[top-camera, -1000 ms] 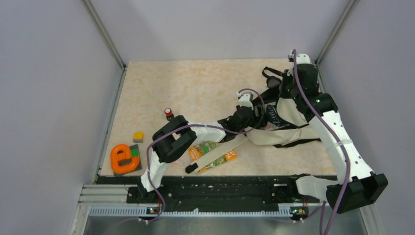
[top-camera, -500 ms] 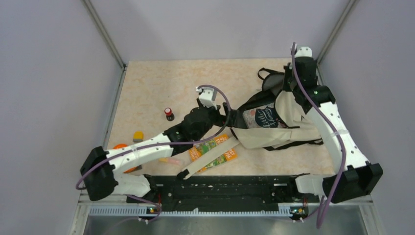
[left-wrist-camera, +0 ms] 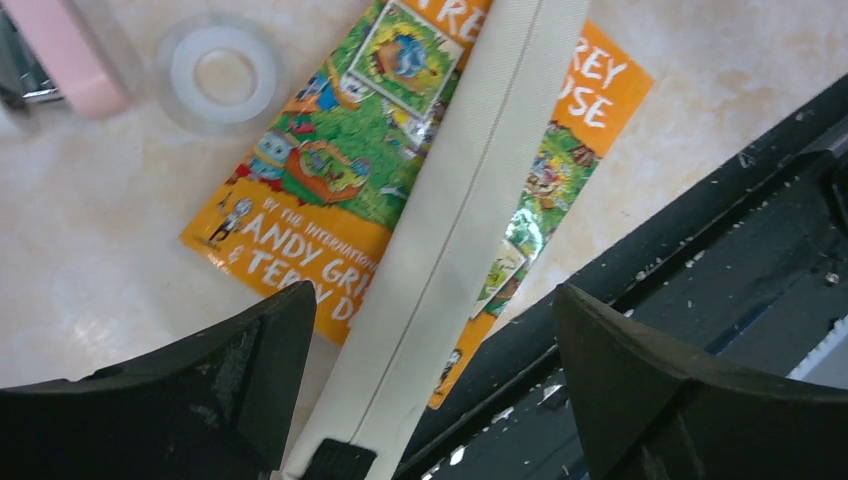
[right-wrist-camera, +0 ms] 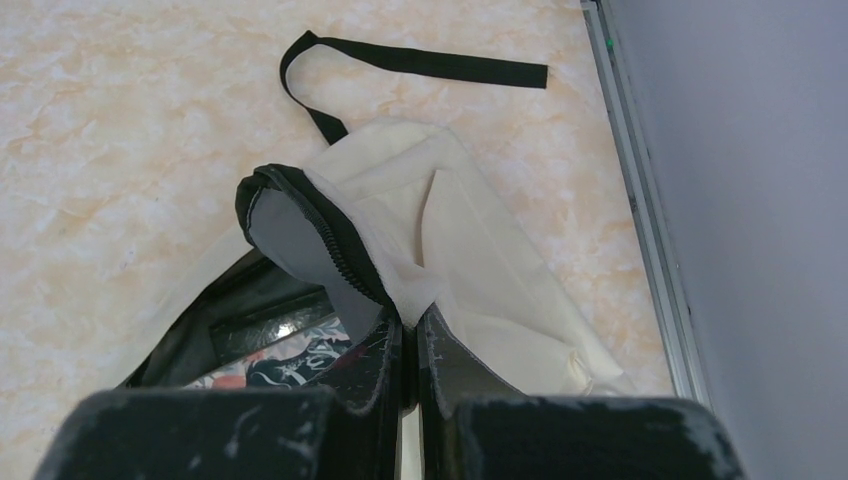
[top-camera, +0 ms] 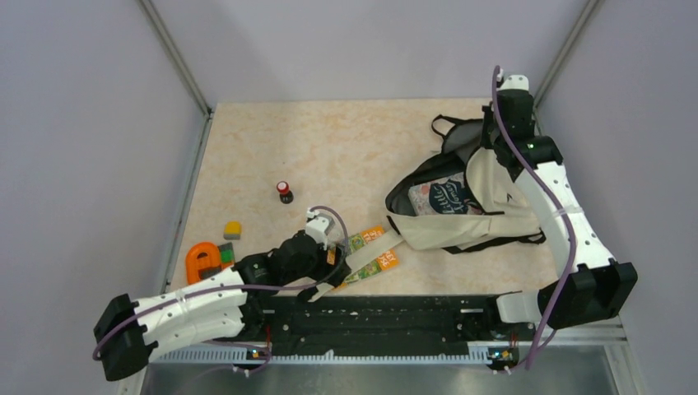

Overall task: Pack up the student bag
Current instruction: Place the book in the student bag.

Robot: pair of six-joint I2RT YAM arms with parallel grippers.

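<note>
The cream student bag [top-camera: 494,216] lies open at the right, with a pale book [top-camera: 444,197] showing in its mouth. My right gripper [top-camera: 492,141] is shut on the bag's zippered rim [right-wrist-camera: 300,215] and holds it up. One beige strap [top-camera: 366,257] runs from the bag across an orange picture book [top-camera: 362,251] near the front edge. My left gripper [top-camera: 328,247] is open and empty just above that book [left-wrist-camera: 340,180] and strap [left-wrist-camera: 460,230], with the strap between its fingers.
A small red-capped bottle [top-camera: 283,192], a yellow block [top-camera: 233,230] and an orange tape dispenser [top-camera: 207,263] stand at the left. A clear tape roll [left-wrist-camera: 222,75] and a pink object [left-wrist-camera: 70,55] lie beside the book. The black base rail [top-camera: 370,317] runs along the front.
My left arm has drawn back from the bag's mouth toward the front, down over the orange book. The right gripper keeps holding the bag's rim raised.
</note>
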